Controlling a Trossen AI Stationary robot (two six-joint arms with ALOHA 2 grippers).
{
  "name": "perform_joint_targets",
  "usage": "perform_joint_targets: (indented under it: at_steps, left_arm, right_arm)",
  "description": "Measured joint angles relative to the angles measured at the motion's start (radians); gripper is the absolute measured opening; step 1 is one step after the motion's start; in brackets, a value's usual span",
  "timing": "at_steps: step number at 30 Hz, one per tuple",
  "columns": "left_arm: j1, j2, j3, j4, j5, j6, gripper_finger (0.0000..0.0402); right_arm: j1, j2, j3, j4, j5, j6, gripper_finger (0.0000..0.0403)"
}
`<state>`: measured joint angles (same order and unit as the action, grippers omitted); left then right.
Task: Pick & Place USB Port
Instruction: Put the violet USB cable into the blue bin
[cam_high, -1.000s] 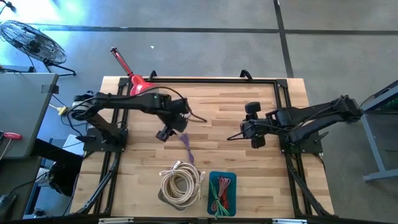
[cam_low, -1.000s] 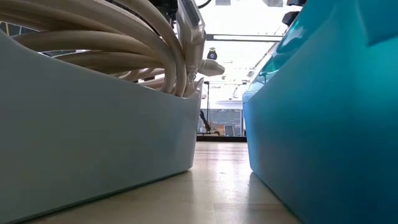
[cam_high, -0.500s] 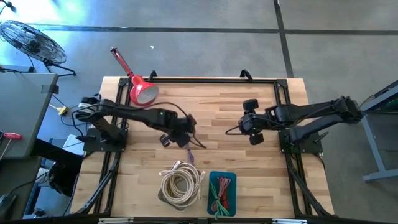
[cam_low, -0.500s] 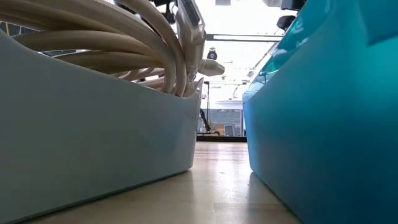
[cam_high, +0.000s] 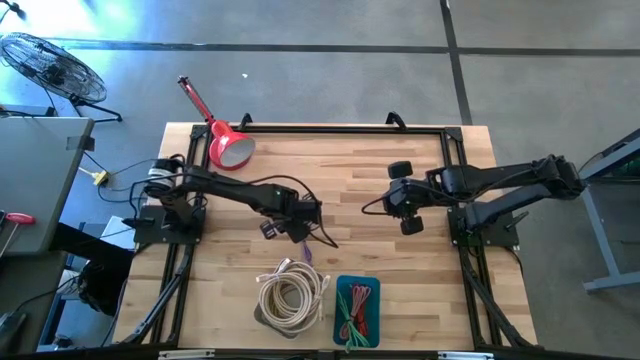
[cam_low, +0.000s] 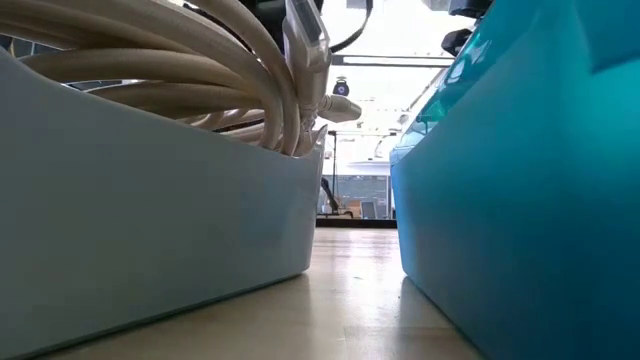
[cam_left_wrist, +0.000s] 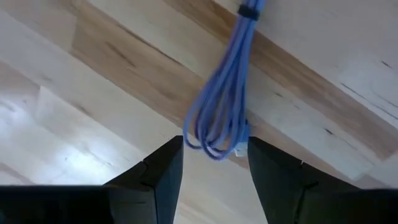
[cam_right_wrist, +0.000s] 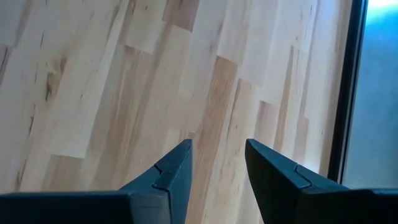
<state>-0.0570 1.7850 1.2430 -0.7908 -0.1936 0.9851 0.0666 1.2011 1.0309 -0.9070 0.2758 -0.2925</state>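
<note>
Left gripper is open, blue cable's (cam_left_wrist: 225, 102) looped end in plain view between its fingers.

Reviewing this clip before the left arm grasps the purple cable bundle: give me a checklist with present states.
1. Left gripper open: ok.
2. Purple cable bundle lined up with the gap between its fingers: ok, the looped end sits at the gap.
3. Bundle lying free on the table, apart from the white bin and teal bin: ok.
4. Right gripper open over bare wood, out of the way: ok.
5. Fingers low enough to close: cannot tell.
</note>
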Motion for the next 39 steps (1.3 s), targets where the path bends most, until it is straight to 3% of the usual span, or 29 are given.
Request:
perform_joint_targets:
  at_steps: [7, 20, 23, 28, 35, 39]
  left_arm:
    - [0.0, 0.041, 0.0, 0.003, 0.005, 0.035, 0.0172]
    - [0.01, 0.17, 0.018, 0.064, 0.132, 0.039, 0.017]
    - [0.025, 0.195, 0.018, 0.066, 0.139, 0.032, 0.0143]
    - [0.048, 0.204, 0.017, 0.061, 0.146, 0.027, 0.0026]
    - [0.051, 0.2, 0.096, -0.008, 0.125, -0.085, 0.0017]
    - [0.022, 0.207, 0.197, -0.03, -0.041, -0.142, 0.0016]
  right_arm:
    - [0.001, 0.0, 0.0, -0.001, -0.007, 0.004, 0.014]
    - [0.001, -0.014, 0.003, -0.034, -0.138, 0.059, 0.014]
    - [0.001, -0.024, 0.003, -0.04, -0.162, 0.097, 0.014]
    - [0.011, -0.04, 0.003, -0.043, -0.192, 0.183, 0.014]
    - [0.078, -0.053, 0.003, 0.028, -0.199, 0.242, 0.014]
    - [0.136, -0.055, 0.003, 0.129, -0.198, 0.231, 0.014]
